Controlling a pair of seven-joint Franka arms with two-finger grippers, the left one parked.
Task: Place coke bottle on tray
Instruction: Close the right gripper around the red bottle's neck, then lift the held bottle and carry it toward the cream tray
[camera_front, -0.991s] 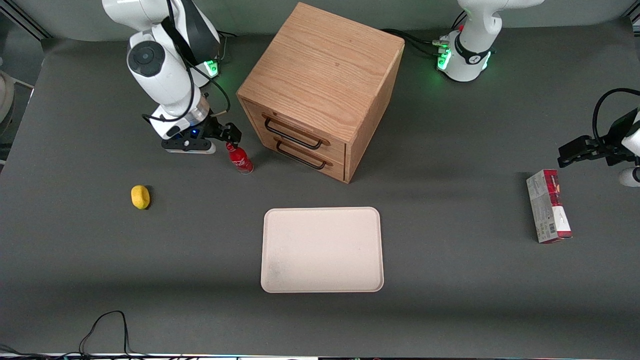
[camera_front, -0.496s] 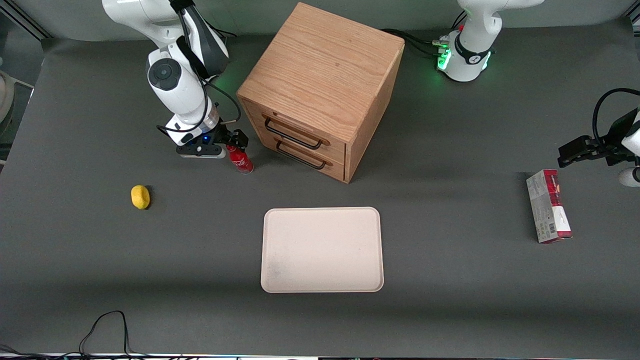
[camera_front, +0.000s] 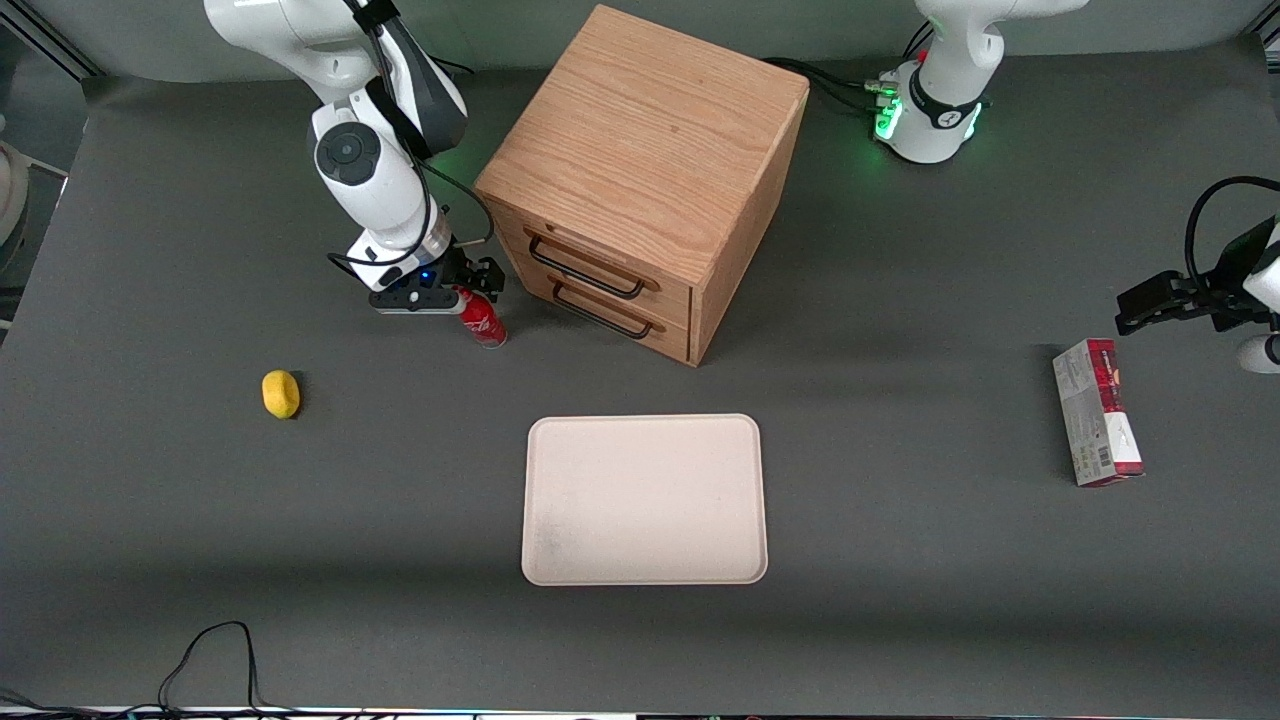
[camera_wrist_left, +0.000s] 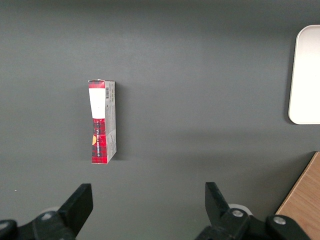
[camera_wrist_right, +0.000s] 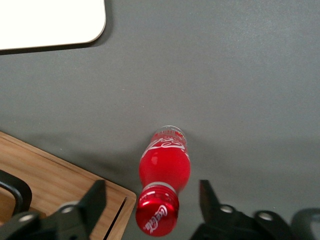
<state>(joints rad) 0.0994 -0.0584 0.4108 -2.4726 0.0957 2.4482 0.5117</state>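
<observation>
The coke bottle (camera_front: 483, 322) is a small red bottle with a red cap and white script, standing upright on the grey table beside the wooden cabinet's drawer front. In the right wrist view the bottle (camera_wrist_right: 163, 172) stands between my open fingers, with a gap on each side of its cap. My right gripper (camera_front: 470, 290) is just above the bottle's cap, and it also shows in the right wrist view (camera_wrist_right: 151, 200). The beige tray (camera_front: 560, 540) lies flat nearer the front camera than the bottle; its corner shows in the right wrist view (camera_wrist_right: 75, 30).
A wooden two-drawer cabinet (camera_front: 640, 170) stands close beside the bottle; its edge shows in the right wrist view (camera_wrist_right: 60, 175). A yellow lemon (camera_front: 281, 393) lies toward the working arm's end. A red-and-grey carton (camera_front: 1097, 412) lies toward the parked arm's end.
My right gripper has moved toward the cabinet and come over the bottle's cap. The bottle and tray have not moved.
</observation>
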